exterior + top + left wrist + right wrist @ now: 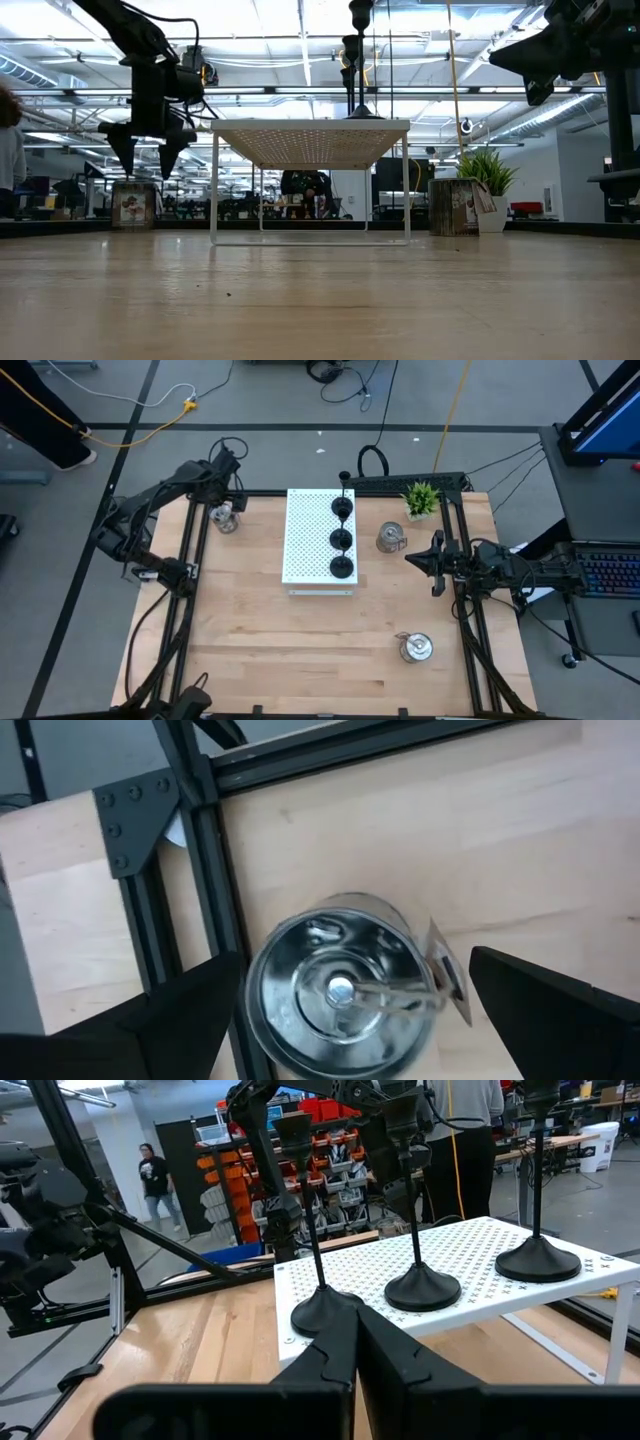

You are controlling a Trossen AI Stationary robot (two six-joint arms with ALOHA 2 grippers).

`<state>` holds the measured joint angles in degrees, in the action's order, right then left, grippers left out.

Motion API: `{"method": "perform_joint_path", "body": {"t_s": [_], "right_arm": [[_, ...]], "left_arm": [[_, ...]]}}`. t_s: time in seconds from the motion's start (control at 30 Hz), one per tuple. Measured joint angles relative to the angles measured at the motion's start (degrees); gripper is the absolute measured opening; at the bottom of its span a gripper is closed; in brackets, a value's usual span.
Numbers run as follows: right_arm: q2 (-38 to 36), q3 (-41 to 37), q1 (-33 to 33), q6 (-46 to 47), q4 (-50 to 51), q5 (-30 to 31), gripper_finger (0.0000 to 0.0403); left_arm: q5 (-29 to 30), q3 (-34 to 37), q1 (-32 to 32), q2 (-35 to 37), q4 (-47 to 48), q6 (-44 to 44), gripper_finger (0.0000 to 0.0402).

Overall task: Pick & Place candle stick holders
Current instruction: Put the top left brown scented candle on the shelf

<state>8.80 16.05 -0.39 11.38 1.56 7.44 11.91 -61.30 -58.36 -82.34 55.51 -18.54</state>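
Three black candle stick holders (342, 539) stand by their round bases in a row on a white perforated stand (305, 540); they also show in the right wrist view (422, 1288). Three silver holders stand on the table: far left (226, 517), right of the stand (391, 538), and near right (415, 647). My left gripper (350, 1020) is open just above the far-left silver holder (340, 985), with a finger out to each side, touching nothing. In the low view its tips (145, 160) hang above that holder (133, 205). My right gripper (355, 1350) is shut and empty, raised right of the stand (420, 557).
A small green potted plant (421, 498) stands at the far right of the table. A black frame rail (215, 900) runs close beside the far-left silver holder. Bare wood (300, 650) lies in front of the stand. People show in the room beyond (155, 1180).
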Motion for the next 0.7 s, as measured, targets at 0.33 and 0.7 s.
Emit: {"method": "perform_joint_path", "body": {"t_s": [0.33,0.7], "right_arm": [[-0.01,0.0,-0.01,1.4,0.0,-0.14,0.0],[0.0,0.0,-0.01,1.44,0.0,-0.63,0.0]], "left_arm": [[1.3,-0.02,0.49,-0.6,-0.72,-4.08,0.04],[1.13,-0.02,0.35,-2.32,1.59,-11.33,0.0399]]}}
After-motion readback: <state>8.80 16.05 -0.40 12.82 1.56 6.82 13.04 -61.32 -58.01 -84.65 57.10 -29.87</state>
